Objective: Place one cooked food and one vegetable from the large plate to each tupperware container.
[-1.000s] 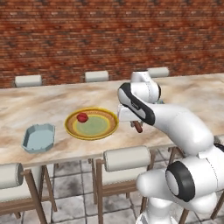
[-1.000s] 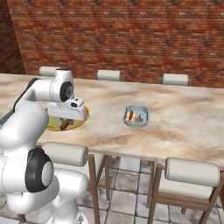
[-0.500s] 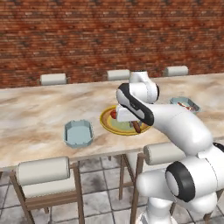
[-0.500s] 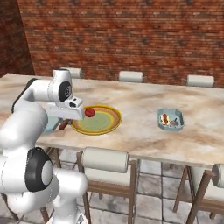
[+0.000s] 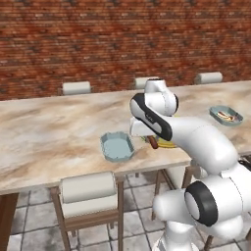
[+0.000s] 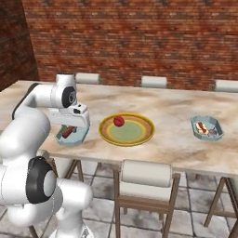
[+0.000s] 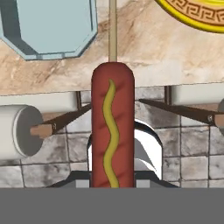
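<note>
My gripper (image 5: 153, 139) is shut on a corn dog (image 7: 112, 127), a red-brown sausage on a stick with a mustard squiggle. It hangs low over the table's front edge, between the empty light-blue tupperware container (image 5: 116, 146) and the large plate (image 6: 126, 129). A red tomato (image 6: 118, 121) lies on the yellow-rimmed plate. From the right base view the gripper (image 6: 69, 130) stands in front of that container (image 6: 74, 135). The hand view has the container (image 7: 48, 26) at upper left and the plate's rim (image 7: 197, 13) at upper right. The second container (image 6: 207, 128), far right, holds food.
White-cushioned chairs (image 5: 90, 188) (image 6: 146, 174) are tucked under the marble table's near edge (image 5: 49, 166). More chairs stand along the far side before a brick wall. My own arm hides most of the plate in the left base view.
The base has driven left along the table, shifting the whole scene. The gripper with the corn dog has gone from the plate's right side, across it, to beside the empty container.
</note>
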Controlling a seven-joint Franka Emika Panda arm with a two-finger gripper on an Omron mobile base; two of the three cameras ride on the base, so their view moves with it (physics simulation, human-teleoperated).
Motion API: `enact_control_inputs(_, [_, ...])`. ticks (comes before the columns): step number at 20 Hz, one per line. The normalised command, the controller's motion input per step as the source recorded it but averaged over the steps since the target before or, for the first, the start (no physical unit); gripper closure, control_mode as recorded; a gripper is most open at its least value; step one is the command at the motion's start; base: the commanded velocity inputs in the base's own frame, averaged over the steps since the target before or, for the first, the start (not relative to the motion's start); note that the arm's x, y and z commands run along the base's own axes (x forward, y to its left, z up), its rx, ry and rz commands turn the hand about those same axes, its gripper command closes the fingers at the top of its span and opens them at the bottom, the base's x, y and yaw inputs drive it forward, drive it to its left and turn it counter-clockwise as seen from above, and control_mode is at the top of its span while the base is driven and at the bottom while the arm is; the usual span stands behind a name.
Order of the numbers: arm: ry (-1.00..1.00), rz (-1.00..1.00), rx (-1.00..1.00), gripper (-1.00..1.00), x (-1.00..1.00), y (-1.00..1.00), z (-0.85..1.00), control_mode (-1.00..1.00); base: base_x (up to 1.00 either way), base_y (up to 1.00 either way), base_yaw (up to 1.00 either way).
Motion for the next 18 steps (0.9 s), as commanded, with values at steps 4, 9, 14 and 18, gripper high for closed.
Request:
enact_control_inputs(4, [0.00,0.00,0.00,1.00,0.00,0.00,0.00,1.00,0.13,0.61,0.00])
enact_control_inputs(9, [0.00,0.00,0.00,1.00,0.00,0.00,0.00,1.00,0.39,0.31,0.02])
enact_control_inputs(14, [0.00,0.00,0.00,1.00,0.00,0.00,0.00,1.00,0.39,0.09,0.03])
enact_control_inputs(18, [0.00,0.00,0.00,1.00,0.00,0.00,0.00,1.00,0.33,0.03,0.03])
